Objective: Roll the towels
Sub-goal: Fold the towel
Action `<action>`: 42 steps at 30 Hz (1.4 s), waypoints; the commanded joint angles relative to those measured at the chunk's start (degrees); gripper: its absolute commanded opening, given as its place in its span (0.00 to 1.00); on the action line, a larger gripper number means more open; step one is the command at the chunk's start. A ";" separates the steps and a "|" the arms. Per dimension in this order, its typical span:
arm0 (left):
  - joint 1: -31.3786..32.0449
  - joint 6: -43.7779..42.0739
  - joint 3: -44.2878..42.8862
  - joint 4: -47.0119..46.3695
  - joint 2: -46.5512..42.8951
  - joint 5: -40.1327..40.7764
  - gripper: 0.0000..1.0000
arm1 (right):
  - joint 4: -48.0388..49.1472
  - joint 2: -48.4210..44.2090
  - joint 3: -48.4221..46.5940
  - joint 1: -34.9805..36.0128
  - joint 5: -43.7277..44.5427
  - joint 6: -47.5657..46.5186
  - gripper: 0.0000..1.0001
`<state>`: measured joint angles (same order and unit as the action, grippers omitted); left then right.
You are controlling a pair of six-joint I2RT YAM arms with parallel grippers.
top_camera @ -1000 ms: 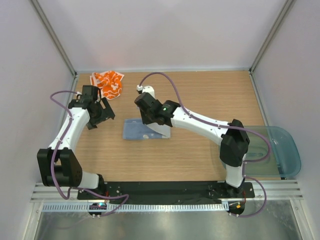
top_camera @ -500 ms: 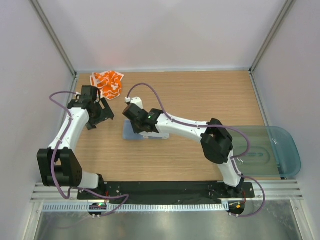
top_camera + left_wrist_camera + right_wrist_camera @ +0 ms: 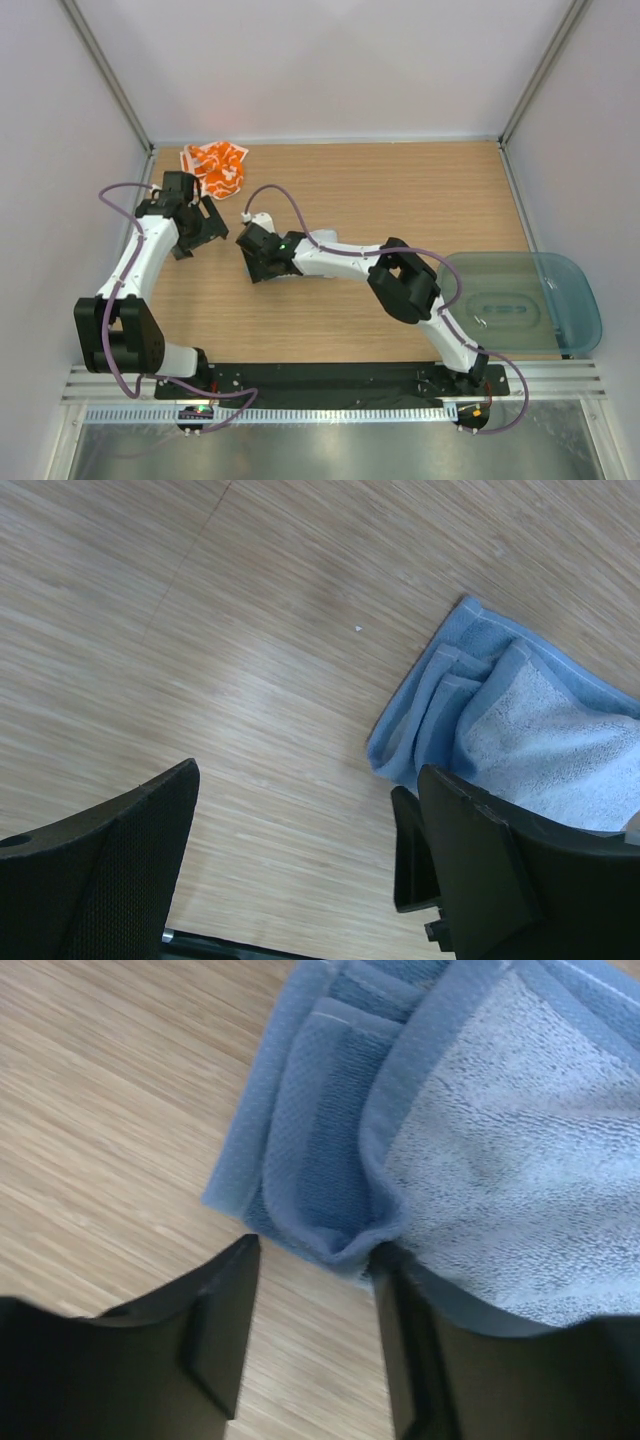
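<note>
A blue towel (image 3: 480,1140) lies on the wooden table, its left edge folded over in several layers. My right gripper (image 3: 315,1260) is open at that folded edge; the towel drapes over its right finger (image 3: 430,1360), and the left finger rests on bare wood. In the top view the right gripper (image 3: 262,256) and arm cover nearly all of the towel. My left gripper (image 3: 205,228) is open and empty, a little to the left of the towel. The towel also shows in the left wrist view (image 3: 520,720). An orange patterned towel (image 3: 215,166) lies crumpled at the back left.
A clear teal bin (image 3: 535,300) sits at the right edge of the table. White walls with metal posts close in the back and both sides. The arm bases stand on a black rail at the near edge.
My right arm has swept left across the blue towel, which was already partly folded over and is now bunched into a fold at its left end. The left arm has not moved.
</note>
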<state>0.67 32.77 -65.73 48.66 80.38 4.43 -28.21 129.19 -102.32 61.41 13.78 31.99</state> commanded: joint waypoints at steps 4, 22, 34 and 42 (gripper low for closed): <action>-0.40 0.36 0.34 -0.50 -1.10 0.76 0.91 | 2.45 -6.22 -2.71 0.29 -1.74 -1.22 0.72; 3.38 -0.78 -0.97 -2.17 1.01 1.46 0.84 | 12.29 -31.97 30.42 -14.29 -9.55 2.82 0.64; 13.82 -1.22 -9.31 -2.26 9.08 -0.38 0.77 | 20.82 -26.79 37.62 -17.55 -18.18 5.72 0.39; 17.79 3.17 -11.52 -2.87 18.75 -1.61 0.73 | 21.61 -27.41 42.99 -17.99 -17.30 4.49 0.36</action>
<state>18.31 34.02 -75.96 46.15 96.86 3.49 -9.30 102.65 -60.36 43.72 -3.16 36.60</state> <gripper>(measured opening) 0.735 0.364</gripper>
